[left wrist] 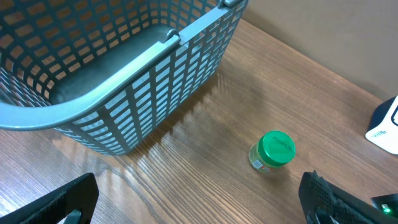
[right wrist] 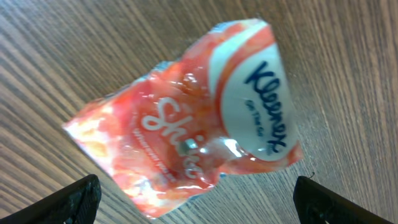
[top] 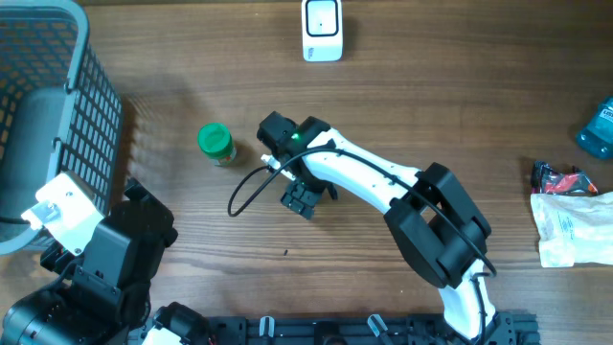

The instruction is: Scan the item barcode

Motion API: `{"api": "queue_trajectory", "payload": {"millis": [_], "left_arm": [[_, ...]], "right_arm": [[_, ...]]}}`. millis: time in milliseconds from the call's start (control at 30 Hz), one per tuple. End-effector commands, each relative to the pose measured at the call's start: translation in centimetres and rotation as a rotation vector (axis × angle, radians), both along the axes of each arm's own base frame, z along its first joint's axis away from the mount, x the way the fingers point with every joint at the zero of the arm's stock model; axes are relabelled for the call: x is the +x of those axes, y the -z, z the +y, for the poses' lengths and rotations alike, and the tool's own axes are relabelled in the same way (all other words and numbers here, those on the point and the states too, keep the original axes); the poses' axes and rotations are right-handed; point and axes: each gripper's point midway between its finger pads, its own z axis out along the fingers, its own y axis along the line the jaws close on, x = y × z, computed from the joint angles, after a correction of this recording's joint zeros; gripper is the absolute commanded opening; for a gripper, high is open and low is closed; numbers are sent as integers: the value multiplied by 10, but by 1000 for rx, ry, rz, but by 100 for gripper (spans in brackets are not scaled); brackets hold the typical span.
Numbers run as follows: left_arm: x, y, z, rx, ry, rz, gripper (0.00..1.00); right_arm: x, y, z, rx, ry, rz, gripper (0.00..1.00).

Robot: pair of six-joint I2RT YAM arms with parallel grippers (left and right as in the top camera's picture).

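Note:
A crumpled orange-red Kleenex tissue pack (right wrist: 186,118) lies on the wooden table. My right gripper (right wrist: 196,186) hangs open right above it, one finger on each side, touching nothing. In the overhead view the right gripper (top: 306,196) sits at the table's centre and hides the pack. No barcode shows on the pack's upper face. The white scanner (top: 322,29) stands at the far edge of the table, and shows as the scanner (left wrist: 385,124) in the left wrist view. My left gripper (left wrist: 199,190) is open and empty, high over bare wood near the basket.
A green-lidded jar (top: 215,142) stands left of the right gripper, seen as the jar (left wrist: 273,150) in the left wrist view. A grey mesh basket (top: 57,96) fills the far left. A blue bottle (top: 599,129), a dark wrapper (top: 560,177) and a white packet (top: 575,225) lie at the right edge.

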Motion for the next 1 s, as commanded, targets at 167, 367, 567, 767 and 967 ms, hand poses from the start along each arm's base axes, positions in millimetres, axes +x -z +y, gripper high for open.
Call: {"api": "queue_trajectory", "payload": {"millis": [167, 367, 567, 767, 967], "left_arm": [[0, -2, 2, -12, -19, -11, 100], [0, -2, 2, -12, -19, -11, 100], [0, -2, 2, -12, -19, -11, 100], [0, -2, 2, -12, -19, -11, 100], [0, -2, 2, -12, -19, -11, 100]], "right_arm": [[28, -132, -18, 256, 171, -245, 100], [58, -251, -150, 565, 1163, -497, 100], [49, -252, -178, 709, 1439, -274, 100], [38, -216, -165, 614, 1667, -64, 100], [-10, -158, -153, 241, 2141, 147, 100]]}}
